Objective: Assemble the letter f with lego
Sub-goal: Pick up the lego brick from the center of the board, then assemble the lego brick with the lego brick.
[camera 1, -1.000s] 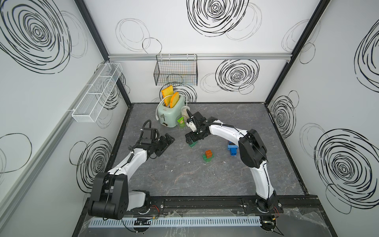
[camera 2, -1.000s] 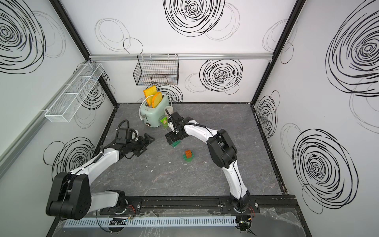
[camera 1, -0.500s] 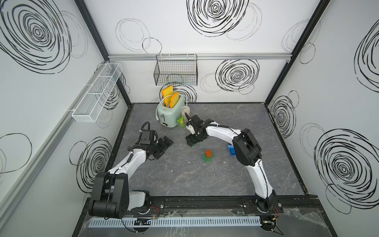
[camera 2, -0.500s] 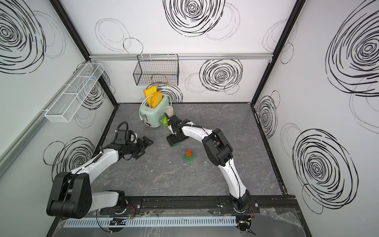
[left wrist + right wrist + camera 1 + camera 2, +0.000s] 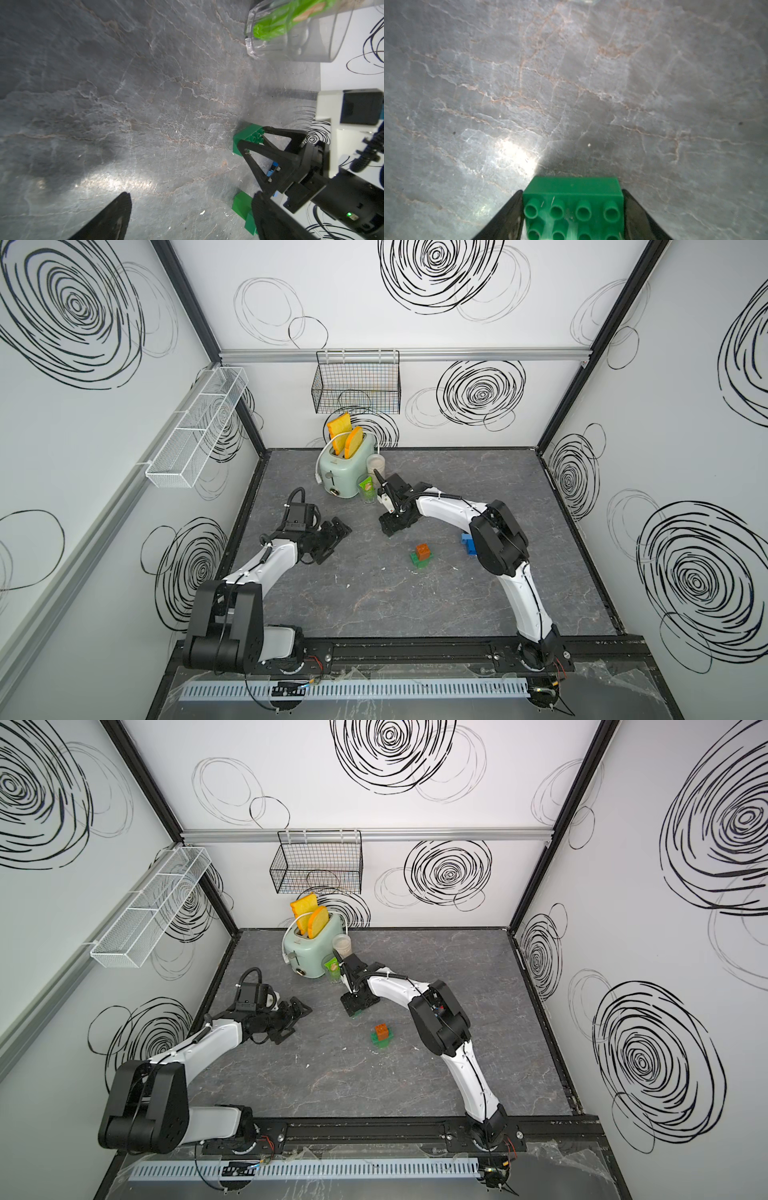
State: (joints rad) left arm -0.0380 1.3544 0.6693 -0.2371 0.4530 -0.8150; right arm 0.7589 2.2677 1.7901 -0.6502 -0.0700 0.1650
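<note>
i see a green oblong brick [image 5: 572,207], an orange brick [image 5: 423,550], a mint toaster [image 5: 344,475] at eleven o'clock, grey veined tabletop [image 5: 374,605], black-swirled white walls [image 5: 353,290].

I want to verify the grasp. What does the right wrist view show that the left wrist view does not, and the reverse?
Only the right wrist view: the green brick close up, its studs facing the camera, with the right tool against two opposite sides. Only the left wrist view: the left tool open over bare table, a clear glass holding a green packet, and another green brick. Both: the right tool on that green brick, and the grey marbled table.
</note>
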